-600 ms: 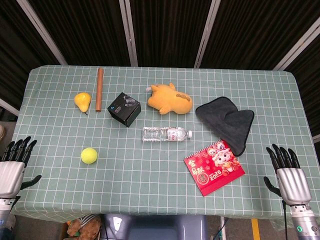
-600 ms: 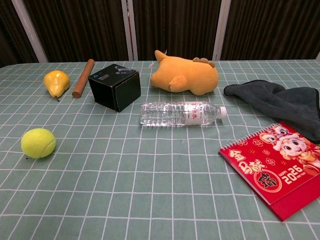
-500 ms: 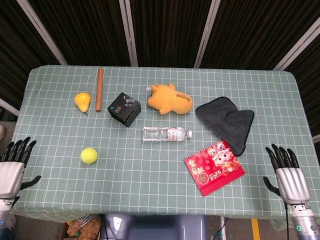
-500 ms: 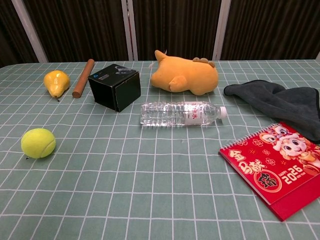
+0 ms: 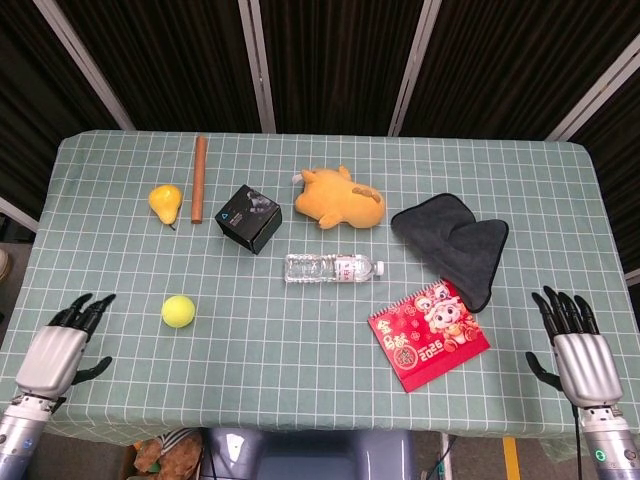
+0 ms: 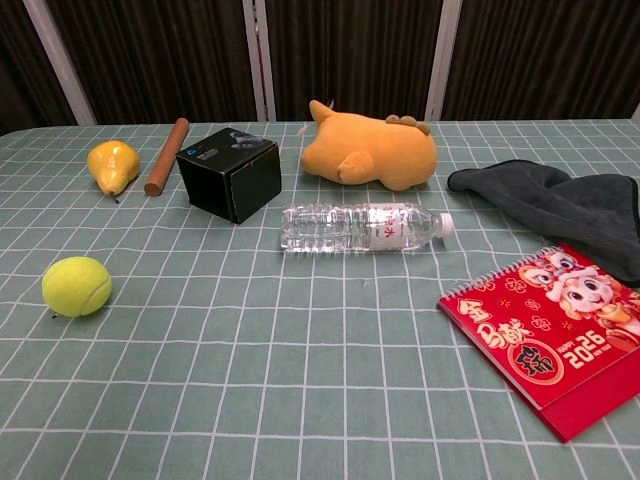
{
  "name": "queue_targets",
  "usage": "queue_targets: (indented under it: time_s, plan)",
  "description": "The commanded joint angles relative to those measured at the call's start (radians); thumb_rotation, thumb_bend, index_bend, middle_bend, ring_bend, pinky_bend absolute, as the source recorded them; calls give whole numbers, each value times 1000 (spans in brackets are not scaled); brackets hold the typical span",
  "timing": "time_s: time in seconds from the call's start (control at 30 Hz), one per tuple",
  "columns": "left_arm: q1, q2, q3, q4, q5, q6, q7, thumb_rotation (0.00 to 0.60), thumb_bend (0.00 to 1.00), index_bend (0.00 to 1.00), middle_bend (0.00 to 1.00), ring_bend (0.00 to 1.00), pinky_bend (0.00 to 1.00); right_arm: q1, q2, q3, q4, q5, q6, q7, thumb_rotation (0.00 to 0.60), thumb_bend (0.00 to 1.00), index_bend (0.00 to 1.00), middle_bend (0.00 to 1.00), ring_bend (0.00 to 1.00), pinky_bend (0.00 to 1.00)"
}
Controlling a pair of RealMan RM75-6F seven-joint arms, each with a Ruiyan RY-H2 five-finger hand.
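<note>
Nothing has yet been grasped, as far as can be judged. The left hand [image 5: 58,350] is held over the near left part of the bench [image 5: 300,370], released, its fingers spread and pointed toward the tennis ball [image 5: 179,311], which lies near it but untouched on the checked cloth. The right hand [image 5: 577,352] is held at the near right edge, likewise released with fingers apart, and the red calendar [image 5: 428,335] lies nearest to it, also untouched. In the chest view neither hand is seen. The ball is judged to be the thing approached; reaching, closing on it and lifting all appear left to be done.
</note>
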Motion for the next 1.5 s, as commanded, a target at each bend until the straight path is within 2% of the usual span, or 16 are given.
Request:
queue_targets:
  time_s: [0.03,0.17,0.27,0.57,0.7,0.93,0.97,1.0,1.03,1.07,1.13,1.23,1.3,1.37,1.5]
  plan:
    - [-33,-12,12,3,14,-47,9,600,363,382,535,284,568,2,6,-3,3,5,-12,8,600,367,0,0,0,0]
    - [-55,-21,19,2,-9,-111,91,600,373,470,629,345,610,6,18,-4,0,8,-23,28,600,367,0,0,0,0]
    - [-65,-27,29,-8,-26,-152,131,600,373,483,663,376,628,3,26,-5,0,3,-16,48,600,367,0,0,0,0]
    - [-109,-51,37,-14,-99,-281,169,600,375,499,699,414,649,-3,40,-7,2,-1,-5,79,600,367,0,0,0,0]
    - [-149,-66,10,-1,-143,-342,134,600,377,517,706,423,649,-1,39,-5,4,6,-13,82,600,367,0,0,0,0]
    - [-195,-108,-16,58,-171,-386,144,600,377,507,695,423,638,0,37,0,6,13,-11,80,600,367,0,0,0,0]
    - [-206,-110,-18,64,-173,-400,136,600,377,504,693,423,632,-13,61,-2,-106,-49,50,155,600,367,0,0,0,0]
    - [-214,-111,-20,70,-172,-410,127,600,378,500,691,423,627,12,77,19,-113,-18,13,172,600,367,0,0,0,0]
    - [-226,-115,-23,79,-172,-424,110,600,377,498,689,423,625,28,34,16,1,44,-59,218,600,367,0,0,0,0]
    - [-238,-118,-26,91,-171,-438,93,600,378,495,687,423,621,23,11,16,64,38,-46,257,600,367,0,0,0,0]
    - [-259,-124,-28,112,-169,-467,69,600,377,494,684,421,616,-14,3,-11,71,0,12,238,600,368,0,0,0,0]
    - [-288,-133,-26,135,-165,-507,56,600,378,493,682,420,613,-43,-13,-22,104,-14,59,241,600,367,0,0,0,0]
    - [-302,-139,-28,145,-161,-521,49,600,378,493,682,420,612,-56,-16,-25,138,-7,69,264,600,367,0,0,0,0]
    - [-316,-148,-31,156,-157,-527,33,600,378,495,681,420,610,-43,-23,-16,112,-6,58,208,600,367,0,0,0,0]
    - [-336,-162,-35,178,-142,-530,-15,600,379,502,677,417,602,-31,-20,-6,102,11,36,177,600,367,0,0,0,0]
